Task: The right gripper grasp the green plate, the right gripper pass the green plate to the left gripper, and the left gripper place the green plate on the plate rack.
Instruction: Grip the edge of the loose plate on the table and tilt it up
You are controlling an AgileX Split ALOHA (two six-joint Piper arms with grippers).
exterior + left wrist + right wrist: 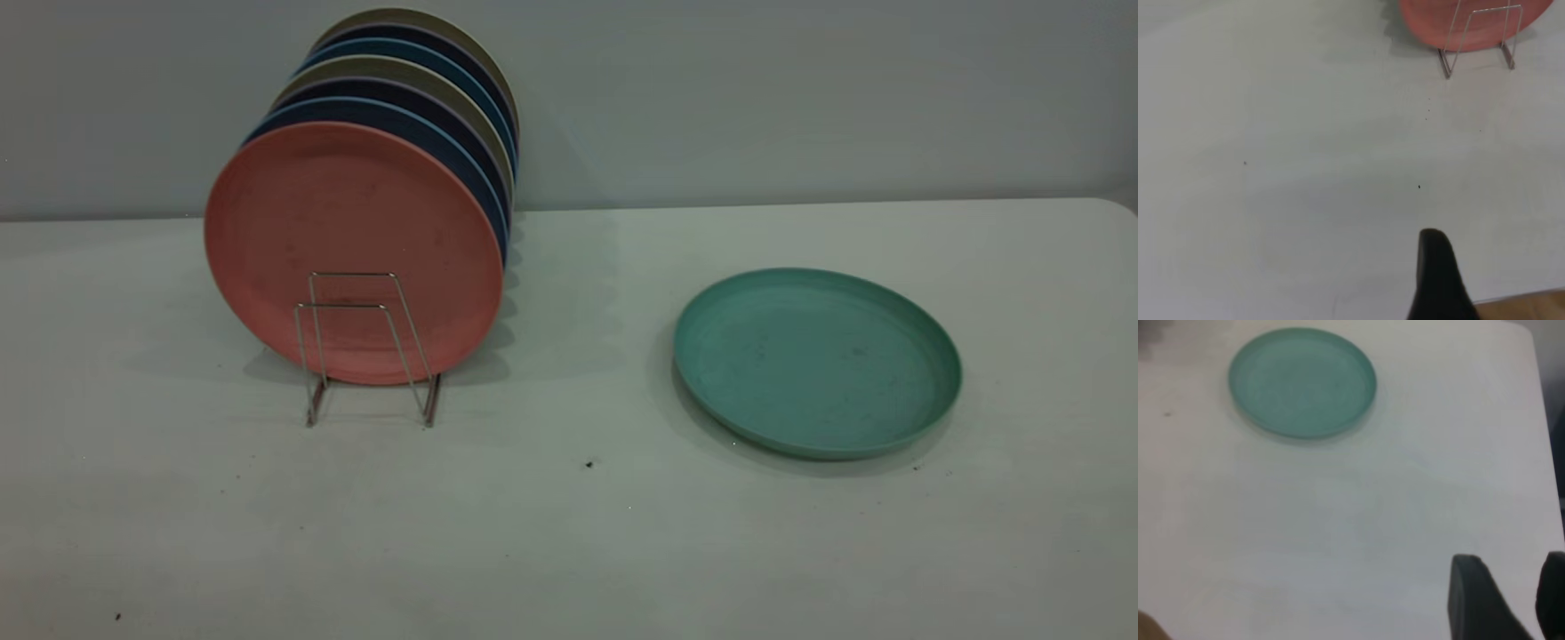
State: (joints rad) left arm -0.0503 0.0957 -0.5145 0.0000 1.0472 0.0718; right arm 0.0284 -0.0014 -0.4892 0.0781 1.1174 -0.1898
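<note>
From the outside camera you see neither arm. The green plate (816, 363) lies flat on the pale counter (569, 533) at the right, rim up, with nothing touching it. Well apart from it at the left stands the plate rack (369, 347), a thin wire frame carrying a row of plates on edge. The pink plate (354, 252) stands at the front of that row, and dark blue plates (418, 142) and olive ones line up behind it. Two wire loops at the front of the rack stand free before the pink plate. A few dark specks (589, 464) dot the counter.

In the left wrist view, your left gripper (1438, 277) hangs over bare counter near its front edge, where a strip of brown shows beyond the counter. Only one black finger (1437, 267) reaches into the picture, but these jaws are apart. Farther off you see the lower part of the pink plate (1471, 23) and the front loops and feet of the rack (1481, 37).

In the right wrist view, your right gripper (1508, 597) is poised over empty counter, well short of the green plate (1303, 381), which sits flat and untouched farther out. Two black fingers (1475, 600) show with pale counter visible between them, so these jaws stand apart and hold nothing. The counter's rounded corner and side edge run along one side of this view.
</note>
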